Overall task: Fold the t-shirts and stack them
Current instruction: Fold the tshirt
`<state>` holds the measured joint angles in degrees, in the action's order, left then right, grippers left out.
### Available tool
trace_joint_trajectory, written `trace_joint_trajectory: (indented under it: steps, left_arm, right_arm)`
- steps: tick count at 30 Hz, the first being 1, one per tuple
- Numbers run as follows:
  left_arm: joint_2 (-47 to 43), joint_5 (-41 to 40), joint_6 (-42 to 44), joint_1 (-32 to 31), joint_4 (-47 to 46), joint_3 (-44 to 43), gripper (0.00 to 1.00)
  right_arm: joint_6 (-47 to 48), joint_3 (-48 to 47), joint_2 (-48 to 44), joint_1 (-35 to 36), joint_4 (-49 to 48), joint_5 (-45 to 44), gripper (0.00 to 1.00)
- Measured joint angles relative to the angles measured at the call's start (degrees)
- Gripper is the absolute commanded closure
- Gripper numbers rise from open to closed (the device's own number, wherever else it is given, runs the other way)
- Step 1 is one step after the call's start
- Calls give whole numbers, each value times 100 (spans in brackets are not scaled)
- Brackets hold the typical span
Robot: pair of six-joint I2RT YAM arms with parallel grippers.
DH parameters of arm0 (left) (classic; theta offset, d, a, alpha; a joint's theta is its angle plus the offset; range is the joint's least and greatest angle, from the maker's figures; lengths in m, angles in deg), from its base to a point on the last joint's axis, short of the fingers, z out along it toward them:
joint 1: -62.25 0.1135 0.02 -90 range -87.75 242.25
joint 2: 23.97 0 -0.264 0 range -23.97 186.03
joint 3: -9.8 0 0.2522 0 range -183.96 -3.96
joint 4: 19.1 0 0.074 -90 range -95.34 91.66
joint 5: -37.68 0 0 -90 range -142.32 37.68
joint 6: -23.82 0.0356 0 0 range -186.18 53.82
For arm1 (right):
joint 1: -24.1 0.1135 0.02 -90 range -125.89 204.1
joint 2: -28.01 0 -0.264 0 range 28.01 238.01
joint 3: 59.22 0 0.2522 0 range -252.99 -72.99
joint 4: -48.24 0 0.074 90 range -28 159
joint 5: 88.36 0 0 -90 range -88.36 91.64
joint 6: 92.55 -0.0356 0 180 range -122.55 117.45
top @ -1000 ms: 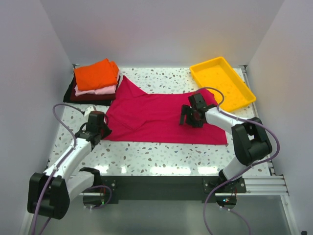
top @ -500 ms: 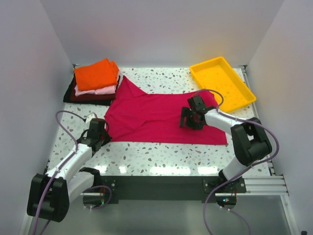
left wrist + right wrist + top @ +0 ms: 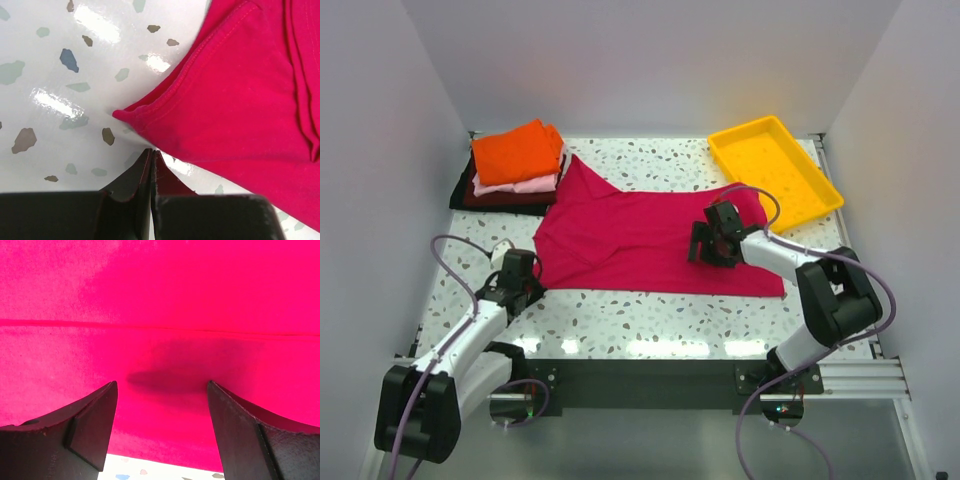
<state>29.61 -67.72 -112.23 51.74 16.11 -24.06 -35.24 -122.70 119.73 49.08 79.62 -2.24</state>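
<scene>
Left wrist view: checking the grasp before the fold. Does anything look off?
Yes. The left gripper has its jaws pressed together at the hem of the crimson cloth t-shirt, yet no cloth shows between them. The shirt's folded-over corner lies loose on the speckled white table just ahead. It looks like a missed pinch.

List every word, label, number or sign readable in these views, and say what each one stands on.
None: no text can be read in any view. The crimson t-shirt, the folded stack and the yellow tray show no lettering, label or number.
</scene>
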Motion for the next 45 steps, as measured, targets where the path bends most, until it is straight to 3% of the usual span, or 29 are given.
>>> trace_joint_trajectory:
  steps: [13, 27, 39, 45]
  left_arm:
    - [-813, -413, -197, 0, 450, -350, 100]
    - [726, 326, -291, -2, -1086, -341, 100]
    - [911, -109, -348, 7, -1038, -280, 100]
    - [1207, -179, -396, 361, -1158, -291, 100]
  right_arm:
    - [-389, 1005, -1073, 509, 85, -219, 23]
    - [-841, 1316, -1578, 979, 549, -352, 23]
    - [-1233, 1266, -1464, 1851, 671, -765, 23]
    - [-1392, 1010, -1126, 2363, 680, -1021, 23]
